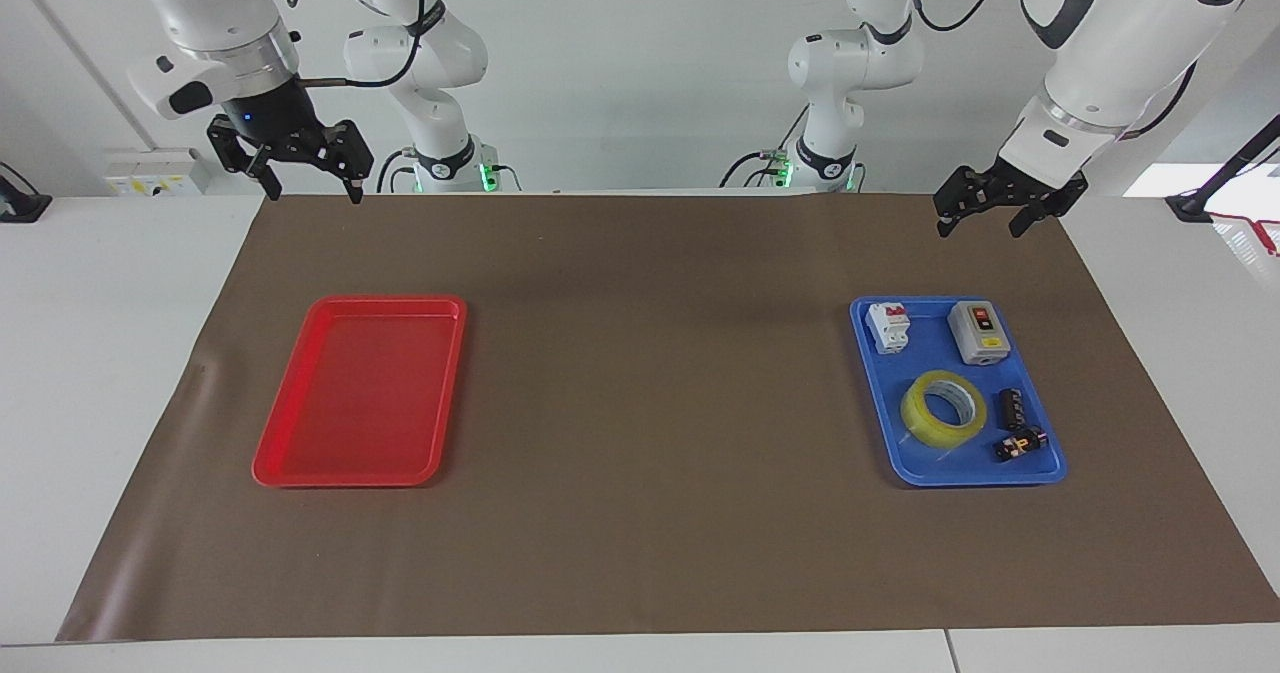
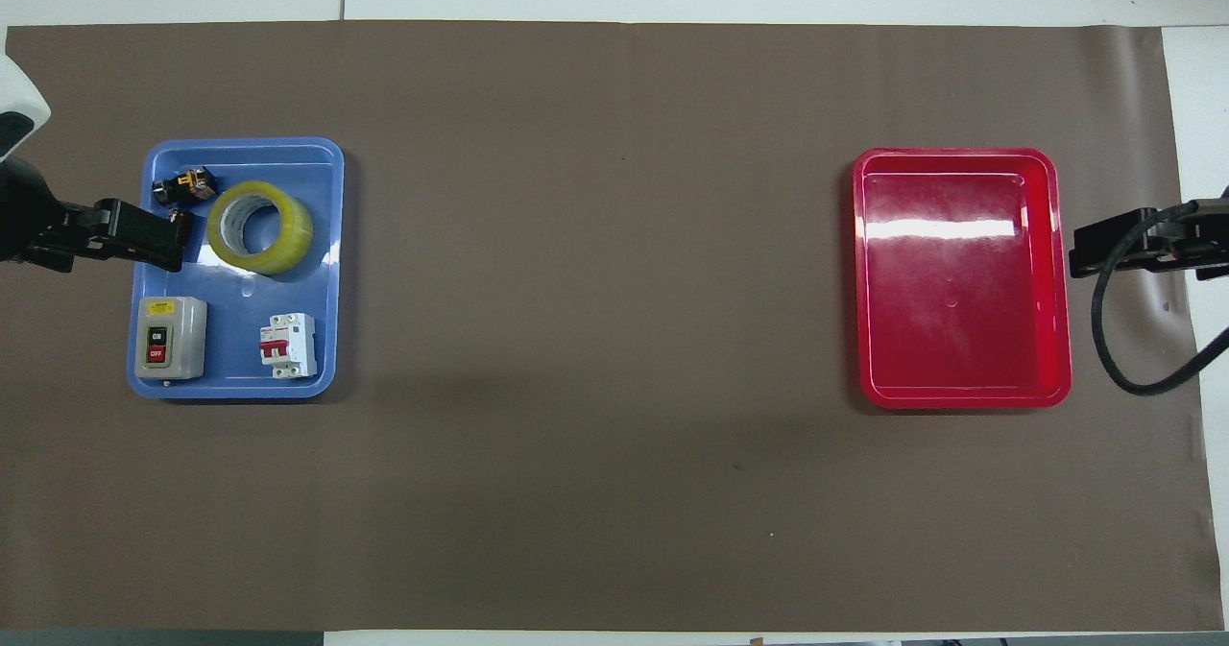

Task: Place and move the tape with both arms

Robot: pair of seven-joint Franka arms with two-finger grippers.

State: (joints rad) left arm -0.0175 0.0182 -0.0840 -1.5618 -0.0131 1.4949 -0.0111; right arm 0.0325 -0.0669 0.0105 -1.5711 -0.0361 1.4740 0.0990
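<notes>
The tape (image 1: 915, 415), a translucent yellow roll with a pale core, lies flat in the blue tray (image 1: 1052, 471) toward the left arm's end of the table. It also shows in the overhead view (image 2: 294, 235). My left gripper (image 1: 982, 223) hangs open and empty in the air, well above the tray. In the overhead view the left gripper (image 2: 158, 241) covers the blue tray's (image 2: 326, 168) outer edge beside the tape. My right gripper (image 1: 312, 191) hangs open and empty, high up, at the right arm's end; in the overhead view the right gripper (image 2: 1090, 254) is beside the red tray.
An empty red tray (image 1: 360, 393) (image 2: 960, 281) lies toward the right arm's end. The blue tray also holds a grey on/off switch box (image 1: 978, 333), a white circuit breaker (image 1: 888, 327) and small black parts (image 1: 1012, 408). A brown mat (image 1: 650, 453) covers the table.
</notes>
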